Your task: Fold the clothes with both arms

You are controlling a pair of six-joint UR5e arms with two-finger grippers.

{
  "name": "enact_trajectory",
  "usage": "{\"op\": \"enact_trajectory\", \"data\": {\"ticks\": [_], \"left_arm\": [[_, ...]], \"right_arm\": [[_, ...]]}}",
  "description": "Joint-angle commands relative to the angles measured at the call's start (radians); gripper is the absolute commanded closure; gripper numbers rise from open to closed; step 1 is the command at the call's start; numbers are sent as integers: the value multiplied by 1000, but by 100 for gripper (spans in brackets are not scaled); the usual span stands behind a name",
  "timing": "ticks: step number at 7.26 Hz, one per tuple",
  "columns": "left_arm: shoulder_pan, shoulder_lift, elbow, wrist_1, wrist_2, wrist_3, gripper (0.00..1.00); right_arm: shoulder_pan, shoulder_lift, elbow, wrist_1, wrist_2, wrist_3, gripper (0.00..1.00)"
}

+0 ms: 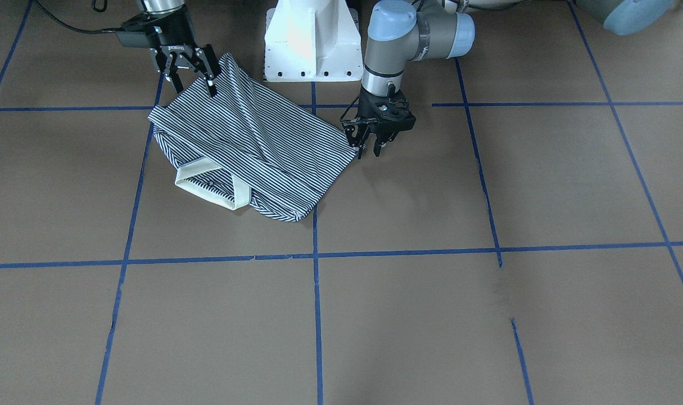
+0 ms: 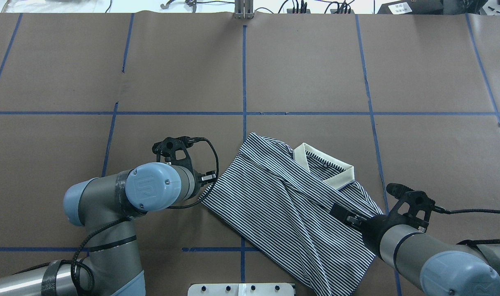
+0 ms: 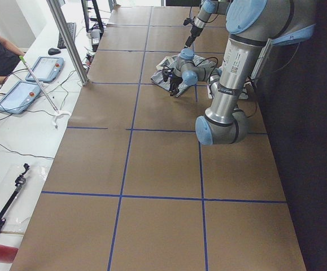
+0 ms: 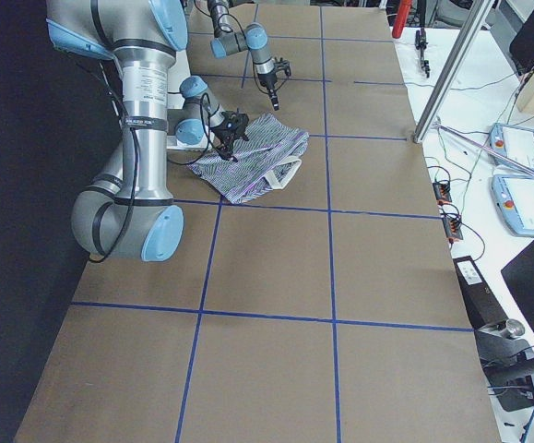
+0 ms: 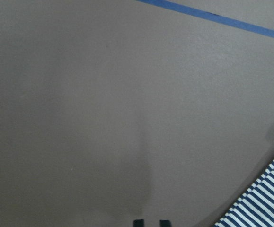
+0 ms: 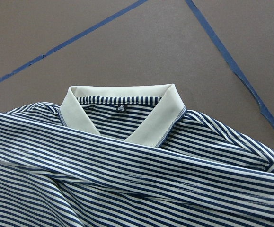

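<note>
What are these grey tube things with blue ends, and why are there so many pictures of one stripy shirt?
Those are a robot's two arms, the left arm and the right arm. The black claws at their tips are grippers, which work like hands. All six pictures show the same moment from different cameras: one across the table, one above and behind the robot, one at each end of the table, and one on each wrist.

On the brown table with blue tape lines lies a striped shirt with a cream collar, partly folded. The right gripper is at the shirt's edge with its fingers apart; it isn't pinching any cloth. The left gripper is beside the shirt and holds nothing. Its wrist camera sees mostly bare table.
</note>
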State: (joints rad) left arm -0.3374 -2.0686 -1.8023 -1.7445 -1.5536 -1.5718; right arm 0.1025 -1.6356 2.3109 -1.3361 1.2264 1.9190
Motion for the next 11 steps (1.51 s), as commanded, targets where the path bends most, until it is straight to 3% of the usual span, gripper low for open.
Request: {"op": "enact_trajectory", "data": {"ticks": [1, 8, 9, 11], "left_arm": [[18, -1, 14, -1, 0, -7, 48], [54, -1, 15, 0, -2, -8, 52], [54, -1, 15, 0, -2, -8, 55], [54, 2, 18, 0, -2, -8, 72]], "right_arm": [[0, -1, -1, 0, -1, 0, 0], [0, -1, -2, -2, 1, 0, 0], [0, -1, -2, 0, 1, 0, 0], [0, 0, -1, 0, 1, 0, 0]]}}
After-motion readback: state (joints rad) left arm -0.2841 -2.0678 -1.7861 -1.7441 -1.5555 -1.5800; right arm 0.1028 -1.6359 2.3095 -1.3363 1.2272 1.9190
